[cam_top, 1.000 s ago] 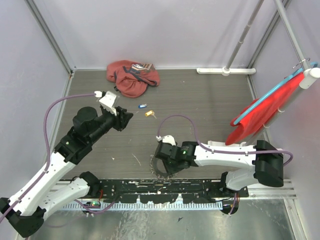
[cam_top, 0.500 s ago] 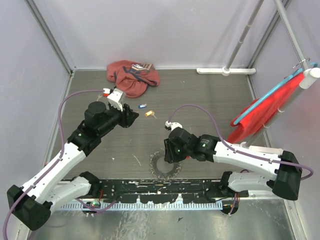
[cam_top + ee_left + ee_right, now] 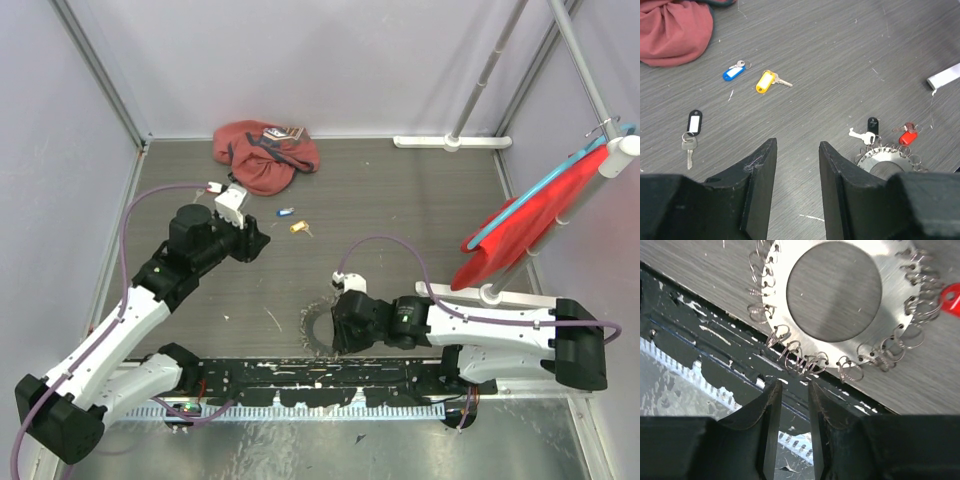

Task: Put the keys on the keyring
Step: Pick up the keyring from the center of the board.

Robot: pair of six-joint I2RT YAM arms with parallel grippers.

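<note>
- Black left end effector (image 3: 797, 150) hovers above the grey wood-grain desk (image 3: 420, 190). Its jaws stand moderately wide with nothing between them.
- A small silver key with a black plastic tag (image 3: 692, 131) lies alone on the desk, left of that end effector in the left wrist view.
- A crumpled reddish-pink cloth bag (image 3: 265, 155) sits at the far edge of the desk.
- A small silver key with a blue plastic tag (image 3: 285, 211) and a small silver key with a yellow plastic tag (image 3: 299, 228) lie near each other, not touching, on the near side of the bag.
- The flat silver metal disc keyring (image 3: 892, 325), its rim threaded with small wire loops, lies flat at the near edge beside a black rail (image 3: 715, 345).
- A second black-tagged key (image 3: 872, 125) and a red-tagged key (image 3: 908, 137) rest at its far rim. Whether they hang on the loops, I cannot tell.
- The right end effector (image 3: 793, 387) sits low at the keyring's near rim. Its jaws are narrow and hold nothing, and the loops lie just beyond the fingertips.
- A red cloth (image 3: 520, 215) hangs from a pole on the right.
</note>
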